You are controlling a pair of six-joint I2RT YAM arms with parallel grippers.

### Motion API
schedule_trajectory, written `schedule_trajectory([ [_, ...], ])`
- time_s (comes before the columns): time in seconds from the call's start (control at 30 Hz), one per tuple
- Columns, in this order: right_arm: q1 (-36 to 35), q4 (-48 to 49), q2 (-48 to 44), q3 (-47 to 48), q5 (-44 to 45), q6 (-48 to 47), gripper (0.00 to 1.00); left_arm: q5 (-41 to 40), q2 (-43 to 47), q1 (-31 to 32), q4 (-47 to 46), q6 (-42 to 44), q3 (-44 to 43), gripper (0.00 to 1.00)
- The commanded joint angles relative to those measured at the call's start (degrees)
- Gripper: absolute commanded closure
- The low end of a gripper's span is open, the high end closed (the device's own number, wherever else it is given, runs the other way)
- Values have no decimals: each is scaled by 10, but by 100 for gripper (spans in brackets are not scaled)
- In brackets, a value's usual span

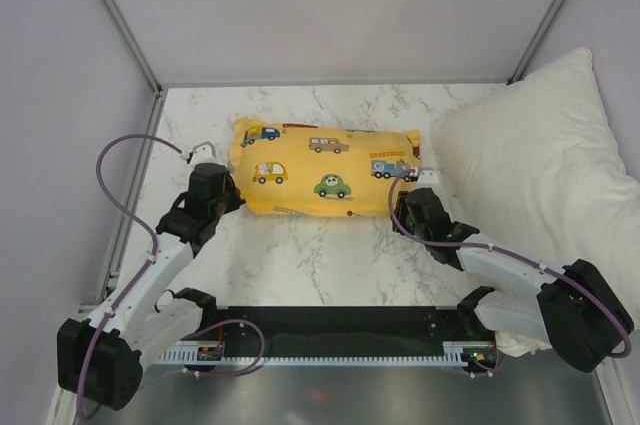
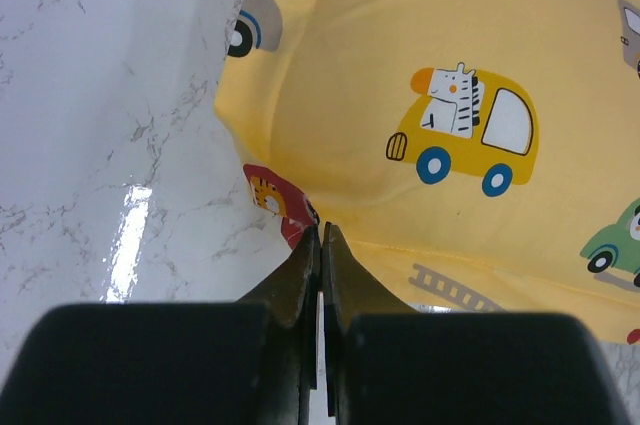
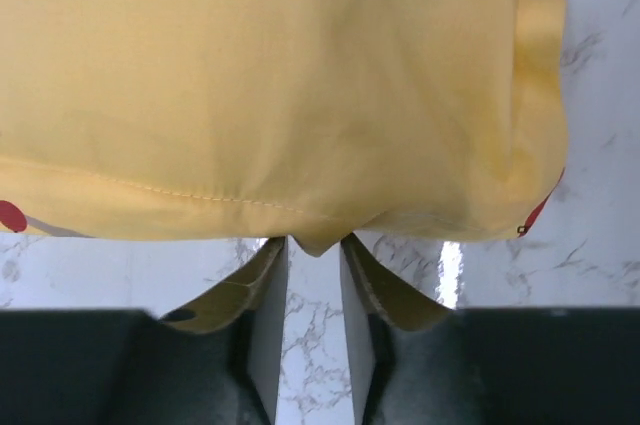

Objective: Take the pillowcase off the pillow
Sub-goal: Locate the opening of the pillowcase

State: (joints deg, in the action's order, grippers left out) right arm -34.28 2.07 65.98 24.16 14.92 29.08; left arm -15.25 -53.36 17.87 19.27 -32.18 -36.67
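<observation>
Two grippers are meeting the near hem of the pillowcase [image 1: 320,170], which is hiding the pillow. The left gripper [image 2: 321,231] is pinching its corner, fingers pressed together; the right gripper [image 3: 313,243] is standing spread around a small fold. The bare marble table [image 1: 300,255] is lying open in front. A white pillow [image 1: 540,155] is crowding just beside the right end, and the back wall [image 1: 330,15] is closing off the far side.

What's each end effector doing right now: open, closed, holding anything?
Left end effector: closed, pinching the edge of the pillowcase.
Right end effector: partly open, pillowcase hem between its tips, not clamped.
</observation>
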Motion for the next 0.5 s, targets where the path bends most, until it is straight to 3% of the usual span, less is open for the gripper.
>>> schedule_trajectory([
  [0.0, -1, 51, -29, 1, 45, -37, 72, 15, 15, 2, -8, 19, -33, 98],
  [0.07, -2, 53, -37, 3, 58, -45, 78, 20, 16, 2, -3, 19, -37, 98],
  [0.1, -2, 53, -39, 4, 61, -52, 88, 21, 17, 2, -1, 20, -39, 98],
  [0.2, -1, 54, -55, 4, 71, -57, 100, 21, 26, 2, 2, 22, -42, 98],
  [0.47, -2, 15, -127, 25, 97, -83, 100, 61, 74, 2, 16, 42, -79, 98],
])
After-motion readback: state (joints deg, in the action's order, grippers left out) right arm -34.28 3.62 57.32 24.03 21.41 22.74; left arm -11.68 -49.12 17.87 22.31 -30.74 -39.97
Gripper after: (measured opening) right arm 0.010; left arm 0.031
